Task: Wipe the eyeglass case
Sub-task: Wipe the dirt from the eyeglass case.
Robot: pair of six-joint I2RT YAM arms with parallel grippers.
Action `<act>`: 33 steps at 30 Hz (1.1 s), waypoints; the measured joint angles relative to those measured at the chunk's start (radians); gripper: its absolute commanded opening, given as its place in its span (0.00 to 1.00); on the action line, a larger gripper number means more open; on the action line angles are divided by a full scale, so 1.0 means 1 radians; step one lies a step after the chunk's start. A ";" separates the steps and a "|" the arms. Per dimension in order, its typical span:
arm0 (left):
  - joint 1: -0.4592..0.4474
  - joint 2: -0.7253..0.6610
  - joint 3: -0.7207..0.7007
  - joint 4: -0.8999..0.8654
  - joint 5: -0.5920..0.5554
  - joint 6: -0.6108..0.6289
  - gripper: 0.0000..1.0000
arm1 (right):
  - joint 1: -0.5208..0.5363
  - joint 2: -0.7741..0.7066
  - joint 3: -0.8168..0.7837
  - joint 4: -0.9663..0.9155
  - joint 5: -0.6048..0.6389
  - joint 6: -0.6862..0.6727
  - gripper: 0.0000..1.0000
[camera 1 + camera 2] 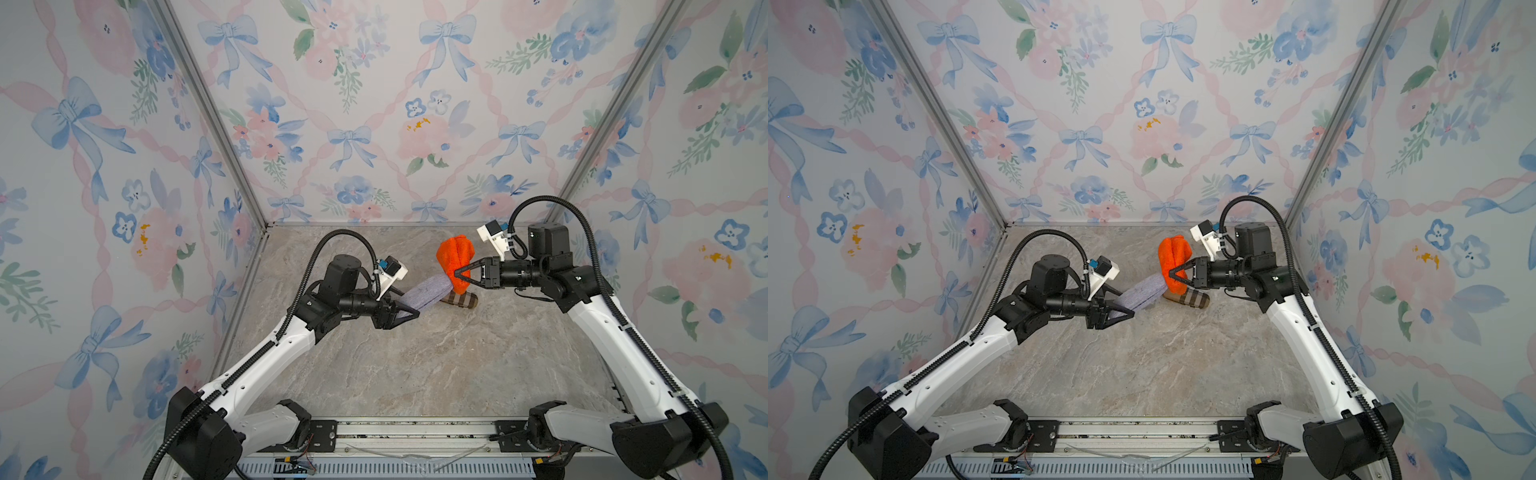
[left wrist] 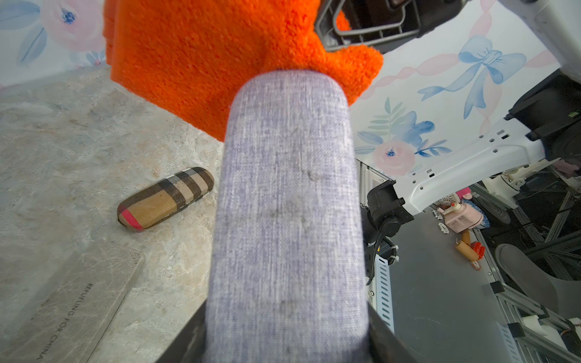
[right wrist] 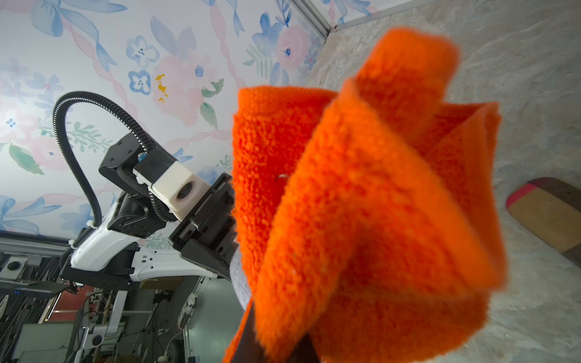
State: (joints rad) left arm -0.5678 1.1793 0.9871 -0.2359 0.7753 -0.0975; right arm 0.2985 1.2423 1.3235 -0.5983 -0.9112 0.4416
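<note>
Left gripper (image 1: 411,311) clenched on the near end of the grey eyeglass case (image 1: 428,293), held above the table (image 1: 415,365); shell judged light and stiff, best gripped across a narrow end; soft orange cloth (image 1: 455,257), pinched by the right gripper (image 1: 456,275), against its far end; plaid case (image 1: 462,300) lying beneath.

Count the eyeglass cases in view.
2. The grey fabric case is gripped by the left end effector, its far end at the orange cloth; the plaid case lies on the marble tabletop.

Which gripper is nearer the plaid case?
Right. The right gripper, clamping the orange cloth, hangs close to the plaid case; the left gripper, holding the grey case, is farther off.
</note>
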 measured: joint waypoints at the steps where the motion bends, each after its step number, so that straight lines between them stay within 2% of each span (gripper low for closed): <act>1: -0.001 0.001 0.000 -0.001 0.000 -0.004 0.11 | 0.003 0.003 0.000 0.007 0.000 0.005 0.00; 10: -0.012 0.007 -0.008 -0.040 -0.007 -0.014 0.10 | 0.034 0.047 -0.003 0.044 0.002 0.021 0.00; 18: -0.003 0.008 -0.014 -0.069 0.001 -0.006 0.11 | 0.044 0.047 -0.084 0.166 -0.019 0.076 0.00; 25: -0.009 0.013 -0.017 -0.069 0.037 0.018 0.10 | 0.078 0.098 -0.094 0.232 -0.045 0.092 0.00; 33: -0.012 -0.037 -0.053 -0.052 -0.004 0.027 0.10 | 0.059 0.124 -0.104 0.271 -0.075 0.135 0.00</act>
State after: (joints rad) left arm -0.5797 1.1423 0.9337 -0.2882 0.7715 -0.0704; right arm 0.3576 1.3666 1.2198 -0.3275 -0.9859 0.5770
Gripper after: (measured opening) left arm 0.589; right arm 0.087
